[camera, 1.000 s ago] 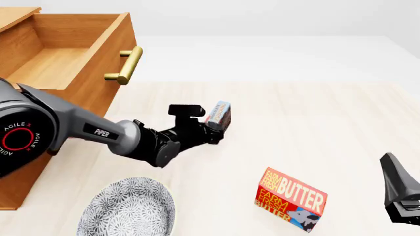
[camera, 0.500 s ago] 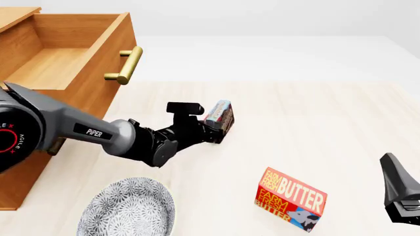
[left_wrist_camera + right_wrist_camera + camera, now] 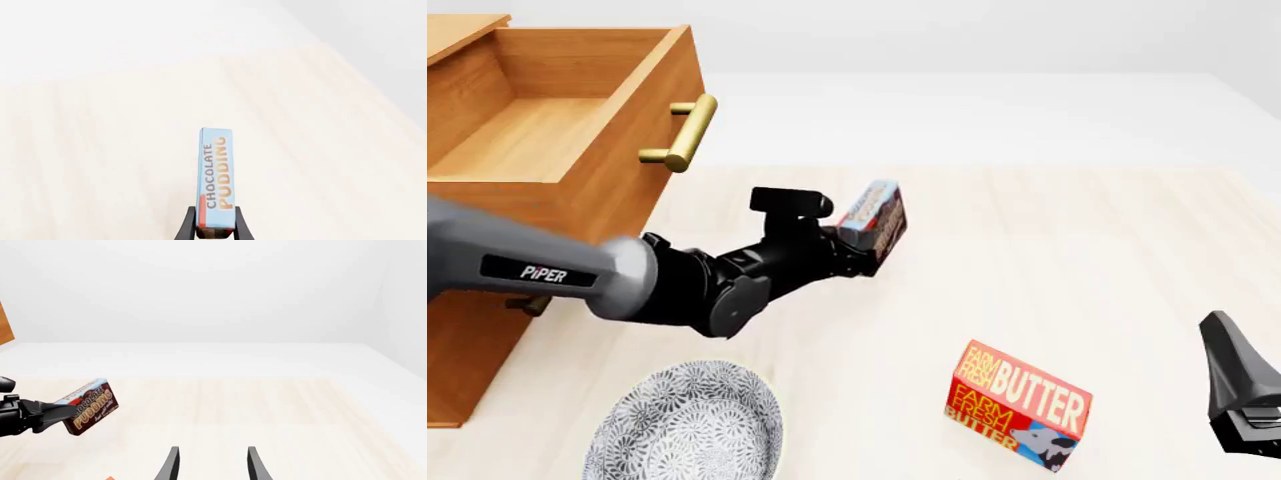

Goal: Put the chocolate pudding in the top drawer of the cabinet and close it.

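Lifted a little since half a second ago, the chocolate pudding (image 3: 873,222) now hangs tilted above the worktop (image 3: 1068,260), mid-frame in the front view, pinched by the left gripper (image 3: 857,243). Its fingers (image 3: 189,227) clamp the box's lower end, plain in both wrist views. At upper left the top drawer (image 3: 574,110) of the cabinet (image 3: 467,330) stands open. Right gripper (image 3: 211,465), lower right, is parted and holds nothing.
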Tool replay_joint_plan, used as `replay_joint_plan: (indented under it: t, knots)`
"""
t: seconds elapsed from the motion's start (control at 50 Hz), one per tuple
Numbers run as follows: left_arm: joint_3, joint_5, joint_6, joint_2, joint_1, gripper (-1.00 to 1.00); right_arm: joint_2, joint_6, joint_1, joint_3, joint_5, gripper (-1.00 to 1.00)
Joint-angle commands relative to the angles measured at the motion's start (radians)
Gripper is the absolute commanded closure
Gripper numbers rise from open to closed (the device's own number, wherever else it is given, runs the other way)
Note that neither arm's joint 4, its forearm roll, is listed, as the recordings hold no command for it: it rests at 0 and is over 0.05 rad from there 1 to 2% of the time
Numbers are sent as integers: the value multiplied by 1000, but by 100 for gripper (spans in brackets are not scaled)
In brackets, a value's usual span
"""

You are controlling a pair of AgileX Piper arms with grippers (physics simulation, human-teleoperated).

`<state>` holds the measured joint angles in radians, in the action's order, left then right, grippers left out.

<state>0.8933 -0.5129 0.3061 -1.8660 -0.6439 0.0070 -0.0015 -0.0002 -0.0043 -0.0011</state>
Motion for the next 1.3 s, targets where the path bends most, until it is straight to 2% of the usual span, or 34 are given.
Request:
replay_joint_plan:
  t: [0.02,0.52,0.62,0.64,0.68,0.78,0.86,1.08,1.1,1.12,1.16,1.3]
  knots:
    - [-41,18,-30,98,-18,100,0,0,0,0,0,-100]
    - [-89,102,-108,314,-66,100,0,0,0,0,0,-100]
    - [-107,102,-112,344,-68,100,0,0,0,0,0,-100]
    - [-128,74,-120,340,-68,100,0,0,0,0,0,-100]
    - [-117,116,-153,390,-69,100,0,0,0,0,0,-100]
    - [-117,153,-157,434,-78,100,0,0,0,0,0,-100]
    - [-144,114,-161,434,-83,100,0,0,0,0,0,-100]
    - [-94,222,-183,519,-78,100,0,0,0,0,0,-100]
    - [-92,229,-179,529,-76,100,0,0,0,0,0,-100]
    - [-98,225,-137,552,-77,100,0,0,0,0,0,-100]
    - [-81,252,-174,559,-85,100,0,0,0,0,0,-100]
    - [-60,286,-193,588,-84,100,0,0,0,0,0,-100]
